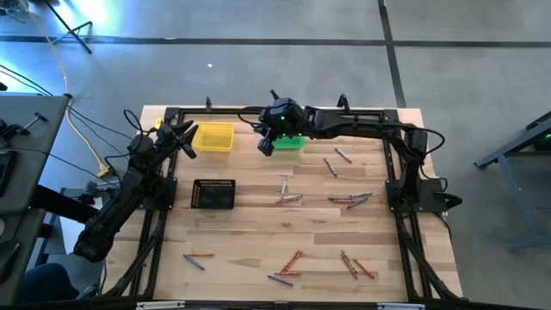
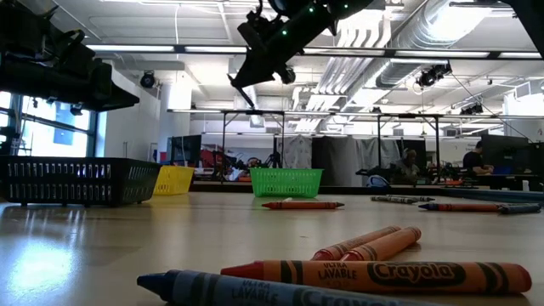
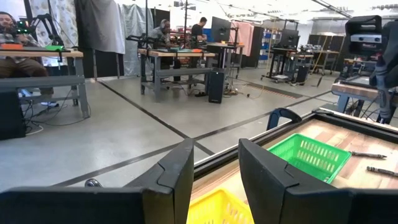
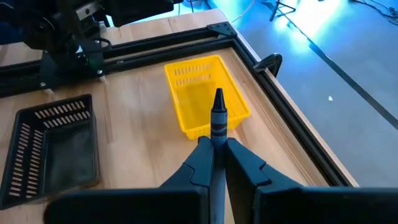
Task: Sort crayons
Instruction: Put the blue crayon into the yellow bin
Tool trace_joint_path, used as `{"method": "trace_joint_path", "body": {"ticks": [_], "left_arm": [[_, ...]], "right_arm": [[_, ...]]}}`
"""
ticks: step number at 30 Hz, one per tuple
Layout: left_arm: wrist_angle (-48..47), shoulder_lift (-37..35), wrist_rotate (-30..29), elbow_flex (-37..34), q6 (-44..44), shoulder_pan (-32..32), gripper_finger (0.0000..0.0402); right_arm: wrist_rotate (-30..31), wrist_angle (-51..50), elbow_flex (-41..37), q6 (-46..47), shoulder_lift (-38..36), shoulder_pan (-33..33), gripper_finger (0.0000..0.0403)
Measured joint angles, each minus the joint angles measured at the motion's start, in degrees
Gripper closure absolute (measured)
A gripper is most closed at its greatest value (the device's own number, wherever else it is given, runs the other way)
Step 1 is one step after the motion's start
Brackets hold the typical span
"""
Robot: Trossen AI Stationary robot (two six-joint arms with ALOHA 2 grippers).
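My right claw (image 4: 213, 163), top centre of the overhead frame above the green bin (image 1: 289, 142), is clenched on a grey crayon (image 4: 218, 118); the other crayons (image 1: 349, 200) lie scattered over the bench (image 1: 258, 232). It's light, stiff and waxy (snappable, I'd guess), so pinching mid-shaft seems wise. My left claw (image 3: 214, 177) waits released at upper left by the yellow bin (image 1: 213, 137).

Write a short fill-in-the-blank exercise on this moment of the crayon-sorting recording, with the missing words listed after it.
1. The right gripper is shut on a dark ____.
2. In the high view, that gripper hangs beside the ____ bin.
3. The left gripper is open and holds ____; the yellow bin lies just past its fingers.
4. The bin nearest the table's middle, the mesh bin, is ____ in colour.

Missing words: crayon; green; nothing; black
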Motion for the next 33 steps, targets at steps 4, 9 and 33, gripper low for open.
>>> {"method": "trace_joint_path", "body": {"ticks": [4, 9, 33], "left_arm": [[0.00, 0.01, -0.01, 0.00, 0.00, -0.01, 0.0284], [0.00, 0.01, -0.01, 0.00, 0.00, -0.01, 0.0284], [15.63, 1.18, 13.64, 0.02, -30.78, -8.55, 0.0284]], "right_arm": [[0.02, 0.17, -0.01, 0.01, 0.00, -0.02, 0.0387], [0.04, 1.45, -0.02, -0.13, 0.00, -0.02, 0.0387], [0.27, 2.21, -0.02, -1.72, 0.04, 1.86, 0.0387]]}}
